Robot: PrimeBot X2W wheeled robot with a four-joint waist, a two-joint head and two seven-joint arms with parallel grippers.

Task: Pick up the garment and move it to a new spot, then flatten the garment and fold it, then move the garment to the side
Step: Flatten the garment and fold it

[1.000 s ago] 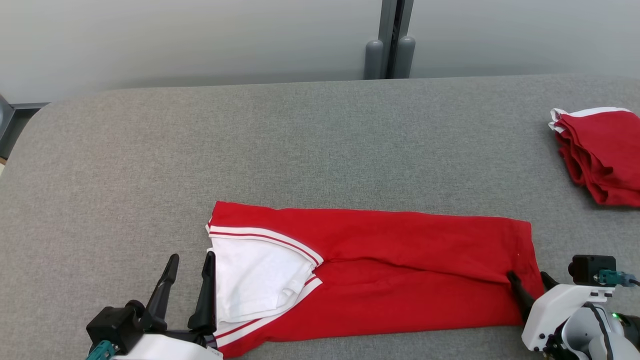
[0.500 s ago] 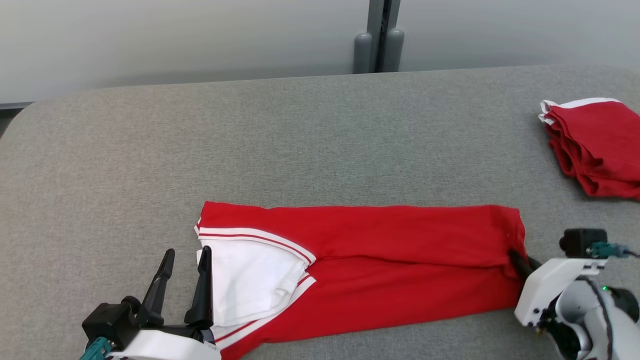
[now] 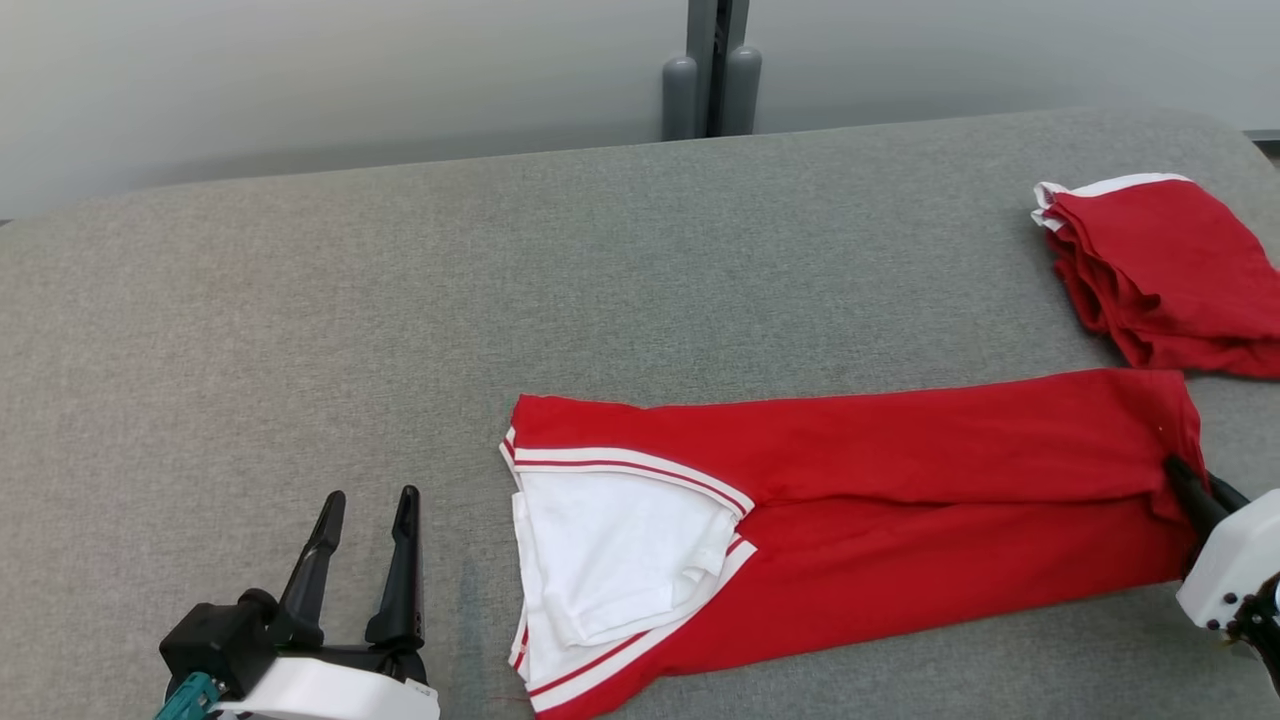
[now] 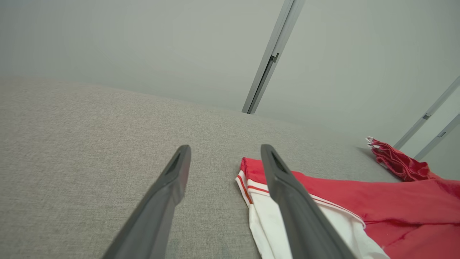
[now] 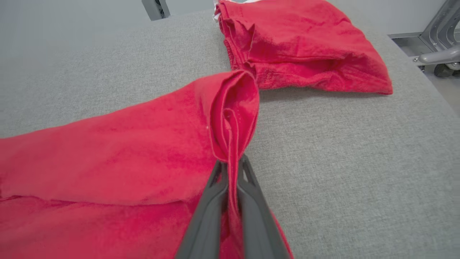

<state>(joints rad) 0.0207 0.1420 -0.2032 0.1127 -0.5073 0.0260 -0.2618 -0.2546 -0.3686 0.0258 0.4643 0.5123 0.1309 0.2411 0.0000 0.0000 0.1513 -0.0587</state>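
Note:
The garment [image 3: 900, 500] is a red piece with a white panel and white-striped trim, folded into a long strip across the grey table [image 3: 400, 300]. Its right hem [image 5: 233, 118] is bunched up between the fingers of my right gripper [image 3: 1195, 490], which is shut on it [image 5: 231, 165]. My left gripper [image 3: 365, 500] hovers open over the table, a little left of the garment's white end [image 4: 258, 216], touching nothing; its two fingers [image 4: 172, 180] are spread wide.
A stack of folded red garments [image 3: 1160, 270] lies at the table's far right, just behind the held hem [image 5: 305, 46]. A grey post [image 3: 710, 70] stands against the wall behind the table. Metal frame parts [image 5: 438, 39] sit beyond the table's right edge.
My right gripper has shut on the garment's right hem and dragged the whole strip to the right, away from the left gripper. The head view has also shifted.

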